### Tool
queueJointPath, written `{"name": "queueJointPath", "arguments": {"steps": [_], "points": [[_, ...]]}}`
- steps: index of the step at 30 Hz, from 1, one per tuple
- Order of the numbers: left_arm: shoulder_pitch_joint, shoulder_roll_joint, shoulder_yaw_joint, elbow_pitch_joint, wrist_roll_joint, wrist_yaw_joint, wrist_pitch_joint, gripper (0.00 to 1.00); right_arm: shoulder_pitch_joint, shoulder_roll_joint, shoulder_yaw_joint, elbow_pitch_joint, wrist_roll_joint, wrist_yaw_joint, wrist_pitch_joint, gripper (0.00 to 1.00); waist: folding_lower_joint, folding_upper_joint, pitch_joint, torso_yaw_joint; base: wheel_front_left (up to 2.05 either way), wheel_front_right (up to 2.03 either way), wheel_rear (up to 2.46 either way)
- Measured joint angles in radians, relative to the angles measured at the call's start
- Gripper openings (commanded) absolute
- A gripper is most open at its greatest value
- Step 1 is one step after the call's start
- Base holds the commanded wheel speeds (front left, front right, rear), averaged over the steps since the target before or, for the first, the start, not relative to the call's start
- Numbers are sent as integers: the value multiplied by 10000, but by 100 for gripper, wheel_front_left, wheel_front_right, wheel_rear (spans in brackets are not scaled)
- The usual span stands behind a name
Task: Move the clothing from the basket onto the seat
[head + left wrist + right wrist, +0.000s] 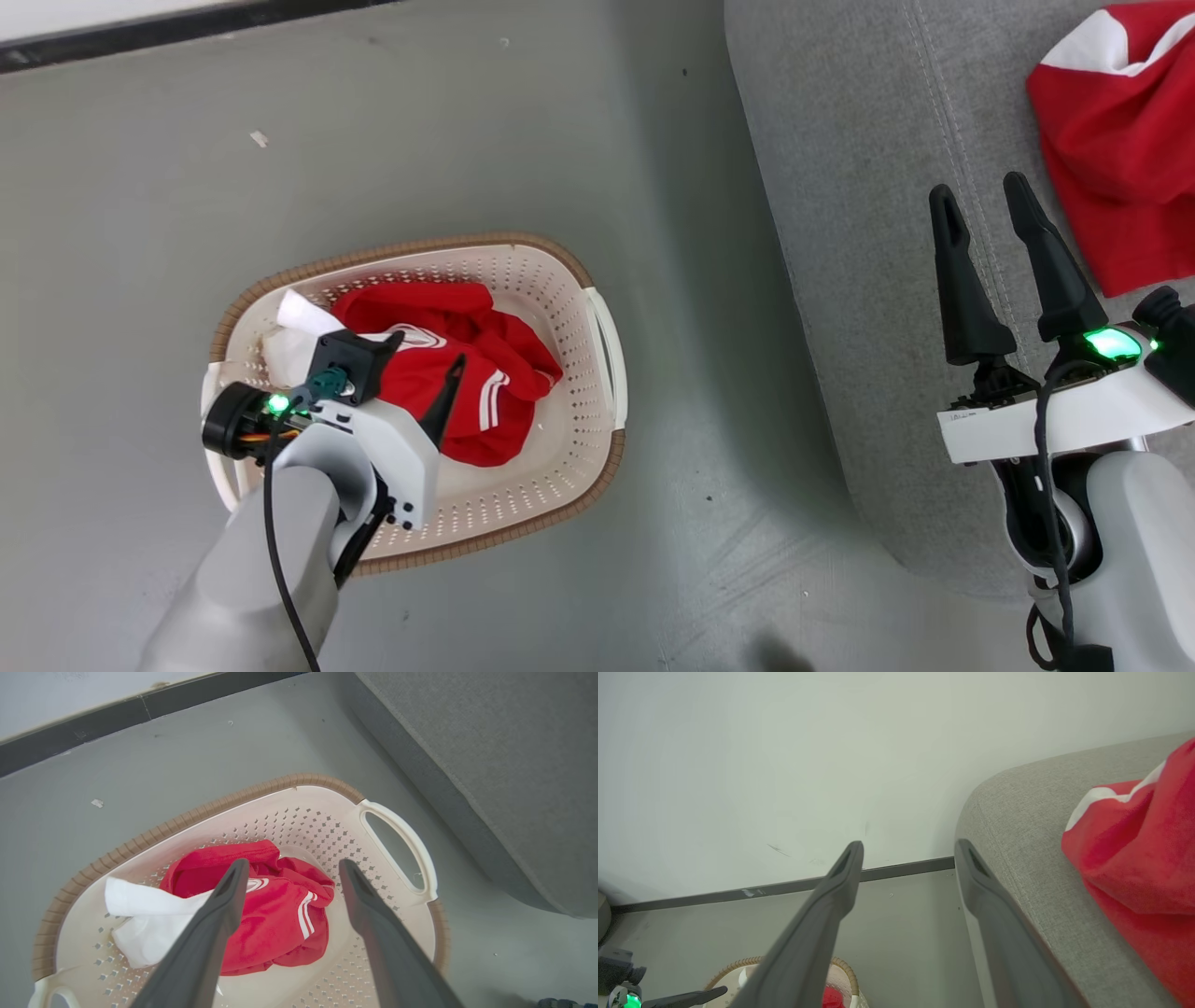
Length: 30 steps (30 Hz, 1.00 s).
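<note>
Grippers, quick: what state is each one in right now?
Left gripper: open, empty, over the red garment in the basket.
Right gripper: open, empty, over the seat.

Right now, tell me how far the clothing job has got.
Done: one red garment lies on the seat. In hand: the left gripper hangs open above the second garment in the basket, not gripping it yet. Left: grasp that garment and carry it to the seat. The right gripper is open and empty over the seat.
</note>
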State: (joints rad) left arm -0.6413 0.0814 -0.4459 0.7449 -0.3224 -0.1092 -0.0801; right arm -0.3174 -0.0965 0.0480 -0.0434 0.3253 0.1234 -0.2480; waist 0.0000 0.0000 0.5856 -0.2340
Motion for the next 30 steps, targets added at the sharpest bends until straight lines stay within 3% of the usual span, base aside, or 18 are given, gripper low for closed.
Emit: {"name": "queueJointPath", "arguments": {"steps": [18,30], "points": [[-1491,662,-155,1434,654,100,173,100,-548,286,330,-174,2,0,0,100,0,0,1097,-804,0,0,0],[-2113,1271,-997,2247,1781,184,278,100,-1122,383,633,-330,50,0,-2,100,1,0,1708,-1206,0,0,0]]}}
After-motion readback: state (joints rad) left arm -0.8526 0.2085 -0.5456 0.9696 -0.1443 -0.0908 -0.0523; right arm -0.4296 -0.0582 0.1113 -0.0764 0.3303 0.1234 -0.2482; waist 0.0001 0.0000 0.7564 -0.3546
